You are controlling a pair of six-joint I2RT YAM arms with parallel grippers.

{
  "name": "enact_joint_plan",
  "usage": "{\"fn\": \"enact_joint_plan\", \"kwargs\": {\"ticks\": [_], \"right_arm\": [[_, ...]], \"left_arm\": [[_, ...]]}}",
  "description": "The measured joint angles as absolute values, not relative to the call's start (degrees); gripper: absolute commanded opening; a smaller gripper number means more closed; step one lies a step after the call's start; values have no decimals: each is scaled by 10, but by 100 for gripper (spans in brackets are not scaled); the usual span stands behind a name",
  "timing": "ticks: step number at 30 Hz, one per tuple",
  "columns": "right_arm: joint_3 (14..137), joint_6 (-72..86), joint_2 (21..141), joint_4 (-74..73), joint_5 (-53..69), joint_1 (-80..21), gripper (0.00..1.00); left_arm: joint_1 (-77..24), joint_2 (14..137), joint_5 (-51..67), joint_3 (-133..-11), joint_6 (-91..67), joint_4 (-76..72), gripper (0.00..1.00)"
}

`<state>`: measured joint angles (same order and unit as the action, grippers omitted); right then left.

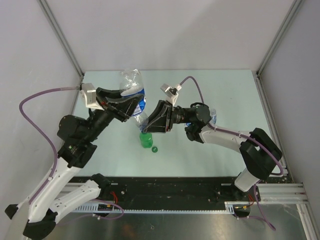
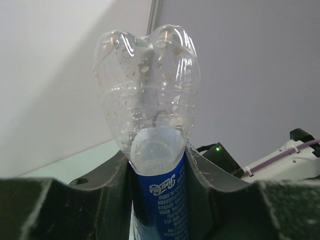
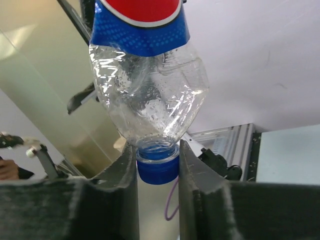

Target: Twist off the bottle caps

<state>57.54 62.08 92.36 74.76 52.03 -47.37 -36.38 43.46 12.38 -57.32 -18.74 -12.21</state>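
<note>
Between its fingers my right gripper (image 3: 158, 155) clamps the blue cap (image 3: 157, 171); left gripper (image 2: 159, 170) grips the bottle (image 2: 147, 90) at its label: thin, crushable, I judge.

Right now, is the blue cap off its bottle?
No, the blue cap sits on the neck of the clear bottle, pinched between the right arm's jaws.

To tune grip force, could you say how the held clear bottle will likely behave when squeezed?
Probably soft: the clear bottle looks creased and dented near the neck. Likely light, as it appears empty apart from droplets. It may twist while the blue cap turns.
</note>
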Motion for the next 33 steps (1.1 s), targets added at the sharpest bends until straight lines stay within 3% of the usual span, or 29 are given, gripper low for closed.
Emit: {"fn": "enact_joint_plan", "kwargs": {"ticks": [3, 8, 11, 22, 33], "right_arm": [[577, 609, 924, 757, 530, -474, 1], [579, 608, 924, 749, 535, -475, 0], [579, 608, 924, 734, 540, -473, 0], [579, 541, 884, 590, 557, -421, 0], [579, 332, 761, 221, 444, -357, 0]], "left_arm": [[-363, 430, 120, -569, -201, -128, 20], [-363, 422, 122, -560, -200, -133, 79], [-363, 415, 121, -554, -193, -136, 96], [-363, 367, 83, -536, -147, -80, 99], [-363, 338, 50, -528, -80, 56, 99]]}}
